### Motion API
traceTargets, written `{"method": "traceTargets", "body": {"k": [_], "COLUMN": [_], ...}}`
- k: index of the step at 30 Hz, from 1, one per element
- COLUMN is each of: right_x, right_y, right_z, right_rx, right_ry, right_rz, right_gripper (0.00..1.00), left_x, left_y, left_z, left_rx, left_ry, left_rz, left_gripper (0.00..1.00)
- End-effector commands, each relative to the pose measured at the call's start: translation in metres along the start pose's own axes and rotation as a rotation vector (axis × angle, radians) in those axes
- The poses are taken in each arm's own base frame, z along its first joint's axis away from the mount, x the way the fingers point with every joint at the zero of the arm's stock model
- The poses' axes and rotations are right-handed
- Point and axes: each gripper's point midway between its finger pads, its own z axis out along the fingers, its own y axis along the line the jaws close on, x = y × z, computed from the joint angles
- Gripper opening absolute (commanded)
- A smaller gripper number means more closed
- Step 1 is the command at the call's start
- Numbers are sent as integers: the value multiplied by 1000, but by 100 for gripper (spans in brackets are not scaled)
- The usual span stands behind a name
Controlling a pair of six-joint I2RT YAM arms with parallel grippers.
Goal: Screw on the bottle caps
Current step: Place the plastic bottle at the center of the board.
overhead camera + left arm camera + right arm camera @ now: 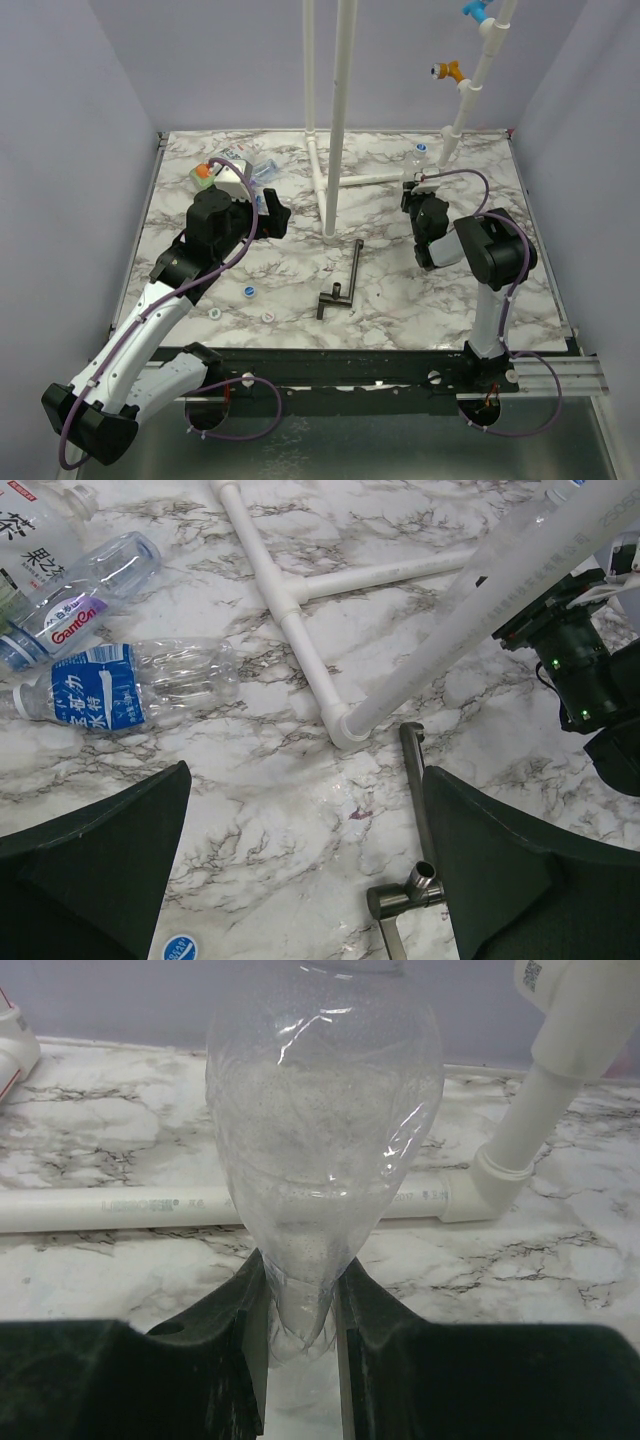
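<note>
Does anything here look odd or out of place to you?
Yes. The clear bottle in the right gripper is pinched narrow between the jaws. At the far left of the table, a blue-labelled bottle lies on its side, crinkled, and loose caps sit scattered nearer the front.

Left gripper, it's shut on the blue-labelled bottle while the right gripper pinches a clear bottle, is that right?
Not quite. The left gripper is open and holds nothing; the blue-labelled bottle lies on the table beyond its fingers, as the left wrist view shows. The right gripper does pinch a clear bottle.
</note>
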Motion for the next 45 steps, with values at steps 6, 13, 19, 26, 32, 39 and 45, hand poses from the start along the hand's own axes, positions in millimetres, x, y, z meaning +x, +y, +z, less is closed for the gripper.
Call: {"method": "traceTargets", "body": {"k": [6,13,19,26,32,39,45], "right_x": [-10,-14,-14,-18,-22,-25,-27], "right_y": [2,2,2,2,0,-2,-3], "right_z": [1,-3,-5,-8,-11,-13,-15], "right_rx": [-16,-20,-26,-24,-14,-10,-5], "right_ry": [-11,-31,-30,-38,-44,-42,-42], "right_rz": [16,21,26,38,42,42,43], "right_gripper": [22,39,48,61,68,76,80], "left_x": [-1,-2,-1,-2,-1,-1,-2], "left_y": [2,2,2,2,1,1,0], "left_z": [-4,-4,-5,-5,-5,-4,-5], "left_rx": [-2,-1,-1,0,1,3,7], "left_ry": [-10,-11,-12,-12,-10,-8,-11], "left_rz": [13,10,10,10,8,4,-1], "left_gripper": [99,99,98,99,99,99,98]}}
